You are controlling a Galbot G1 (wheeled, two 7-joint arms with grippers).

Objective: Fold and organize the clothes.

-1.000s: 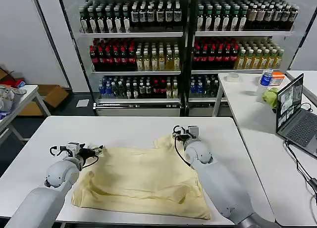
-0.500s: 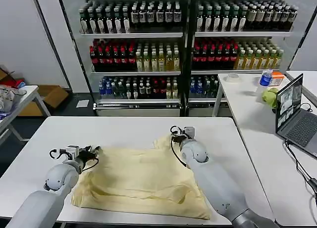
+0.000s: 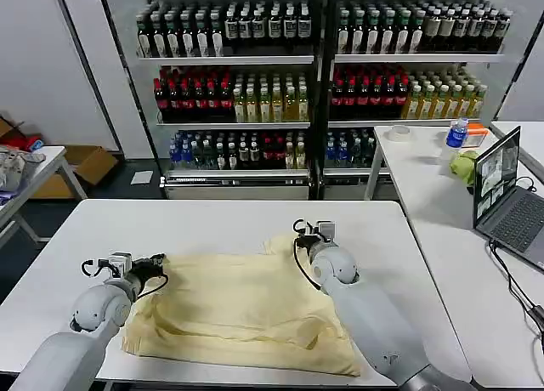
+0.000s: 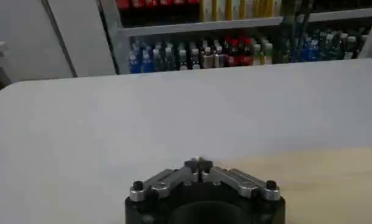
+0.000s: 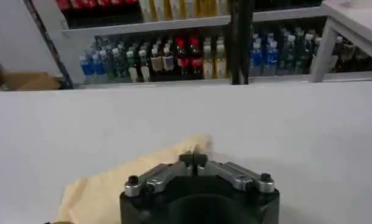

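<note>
Your cream T-shirt (image 3: pixel 242 310) lies rumpled on the white table's (image 3: pixel 212 221) near half. The left gripper (image 4: pixel 200 163), jaws pressed together on the cloth, sits at its left edge; the right gripper (image 5: pixel 193 159), likewise closed on the cloth, sits at its far right corner. A laptop (image 3: pixel 510 195) stands well apart on the side table.

Left gripper (image 3: pixel 158 261) low at the T-shirt's (image 3: pixel 242 310) far left corner, fingertips pressed together; right gripper (image 3: pixel 299 230) likewise at its far right corner.

Left gripper (image 4: pixel 200 162), jaws closed, grips the T-shirt's far left corner on the table (image 4: pixel 143 115).
</note>
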